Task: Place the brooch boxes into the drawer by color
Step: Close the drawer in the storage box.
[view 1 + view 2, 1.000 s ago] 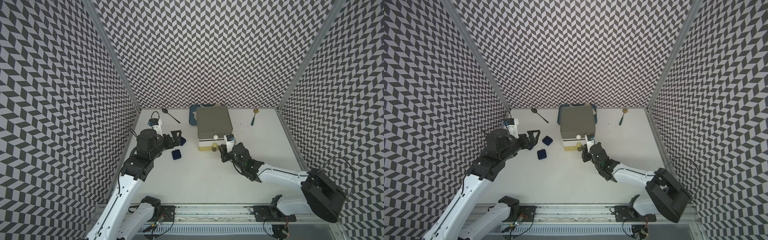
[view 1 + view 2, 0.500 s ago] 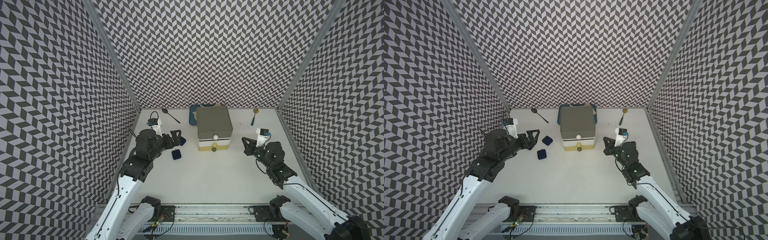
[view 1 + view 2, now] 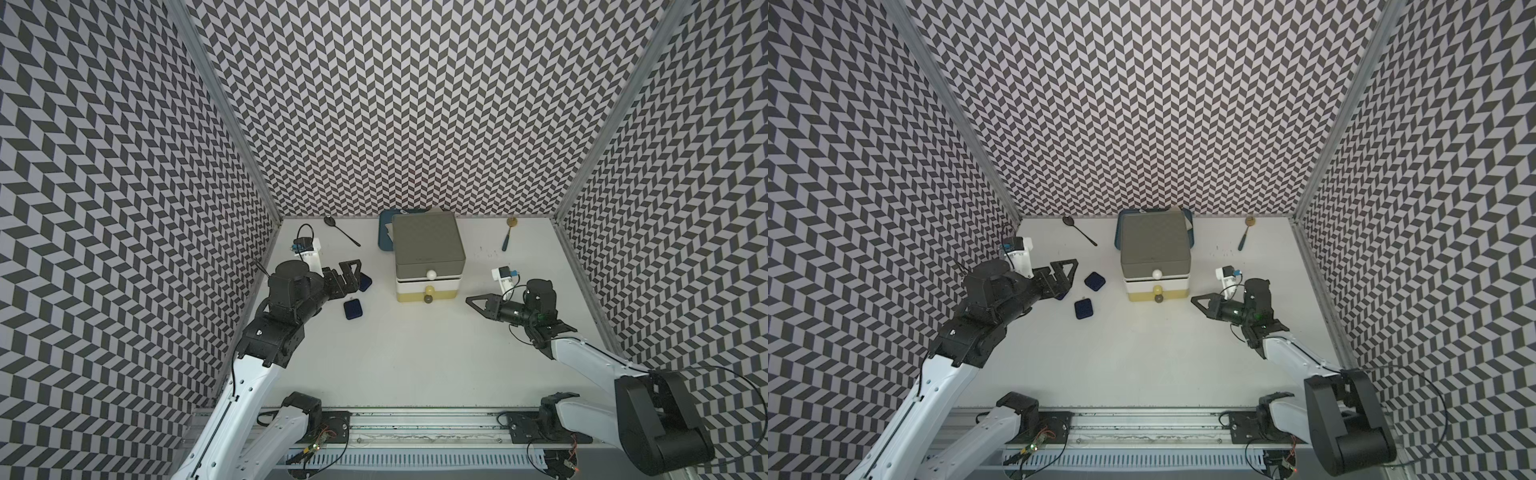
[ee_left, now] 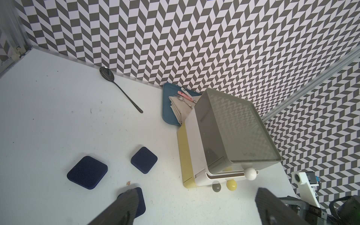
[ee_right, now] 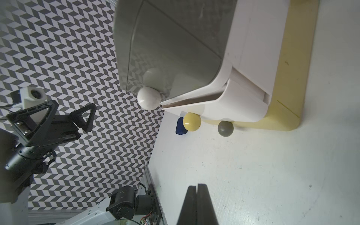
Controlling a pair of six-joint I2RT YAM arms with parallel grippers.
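The drawer chest (image 3: 428, 253) (image 3: 1154, 249) stands mid-table: a grey tier with a white knob (image 5: 149, 98), a white tier with a yellow knob (image 5: 191, 121), and a yellow tier with a grey knob (image 5: 225, 128). Three navy brooch boxes lie left of it (image 4: 87, 172) (image 4: 144, 160) (image 4: 141, 202), the last partly behind a finger. In both top views two show clearly (image 3: 353, 309) (image 3: 1095, 281). My left gripper (image 3: 349, 276) (image 4: 194, 196) hovers open over them, holding nothing. My right gripper (image 3: 469, 299) (image 5: 197, 188) is shut and empty, right of the chest and pointing at it.
A dark blue tray (image 3: 383, 243) (image 4: 168, 115) with a napkin and cutlery sits behind the chest. A black spoon (image 3: 341, 231) lies at the back left, and a blue-handled spoon (image 3: 508, 239) at the back right. Patterned walls close three sides.
My right gripper left the chest's front knobs, swung out to the right and shut, and now points back at the chest. The left arm and the boxes have not moved.
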